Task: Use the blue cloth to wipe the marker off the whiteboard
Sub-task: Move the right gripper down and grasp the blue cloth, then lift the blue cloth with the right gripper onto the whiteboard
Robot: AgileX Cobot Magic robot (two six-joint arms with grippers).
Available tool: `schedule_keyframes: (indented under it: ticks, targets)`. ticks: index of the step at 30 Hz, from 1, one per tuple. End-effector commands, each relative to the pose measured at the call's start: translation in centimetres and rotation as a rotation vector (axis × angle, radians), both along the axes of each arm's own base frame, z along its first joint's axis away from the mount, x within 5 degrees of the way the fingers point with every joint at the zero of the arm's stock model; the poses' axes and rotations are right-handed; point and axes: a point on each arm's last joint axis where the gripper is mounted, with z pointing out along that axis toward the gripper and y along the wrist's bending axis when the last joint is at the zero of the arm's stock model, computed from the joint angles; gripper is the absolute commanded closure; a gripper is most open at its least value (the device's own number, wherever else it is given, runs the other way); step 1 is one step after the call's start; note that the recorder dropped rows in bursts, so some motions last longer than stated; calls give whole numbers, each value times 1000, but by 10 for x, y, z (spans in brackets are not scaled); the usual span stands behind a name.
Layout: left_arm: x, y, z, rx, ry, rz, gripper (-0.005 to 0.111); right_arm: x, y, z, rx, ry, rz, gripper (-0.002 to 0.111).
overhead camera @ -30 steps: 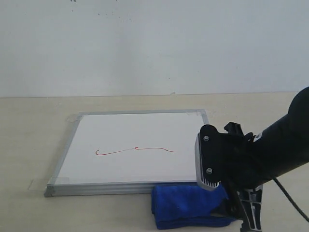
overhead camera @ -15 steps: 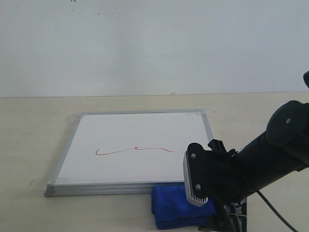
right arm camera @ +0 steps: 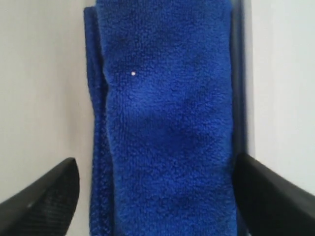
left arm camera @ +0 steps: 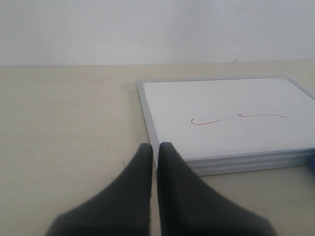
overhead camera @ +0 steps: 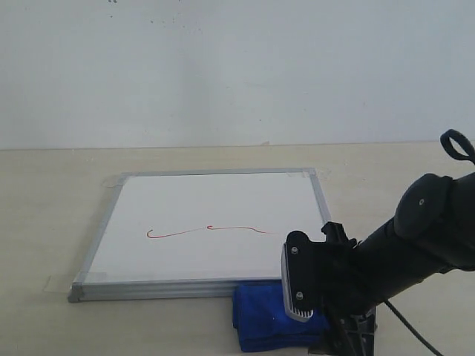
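Observation:
The whiteboard [overhead camera: 215, 222] lies flat on the table, silver-framed, with the thin wavy red marker line [overhead camera: 208, 231] across its middle. The left wrist view shows the board [left arm camera: 226, 118] and the line [left arm camera: 236, 118] too. A folded blue cloth [overhead camera: 260, 319] lies on the table against the board's near edge. My right gripper [right arm camera: 156, 184] is open low over the cloth [right arm camera: 162, 123], one finger on each side of it. In the exterior view the right arm hides the far fingertip. My left gripper [left arm camera: 154, 147] is shut and empty near the board's left front corner.
The beige table [overhead camera: 44, 215] spreads round the board, and a pale wall stands behind it. Clear tape tabs [overhead camera: 59, 282] hold the board's corners. The right arm's black body and cable [overhead camera: 415, 252] fill the lower right of the exterior view.
The right arm has come down and moved left over the blue cloth, covering more of it. The board, the red line and the cloth have stayed put.

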Motion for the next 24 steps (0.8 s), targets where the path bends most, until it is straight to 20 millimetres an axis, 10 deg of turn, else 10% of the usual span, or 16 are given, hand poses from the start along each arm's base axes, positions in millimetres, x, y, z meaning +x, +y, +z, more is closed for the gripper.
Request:
schedule_keyframes:
  ticks: [1, 19, 24]
  targets:
    - [0, 0, 0, -4, -10, -5, 103, 1, 3, -4, -11, -8, 14, 29]
    - [0, 0, 0, -4, -10, -5, 103, -3, 7, -8, 13, 54, -27, 105]
    - [0, 0, 0, -4, -10, -5, 103, -2, 14, -1, 53, 47, -139, 108]
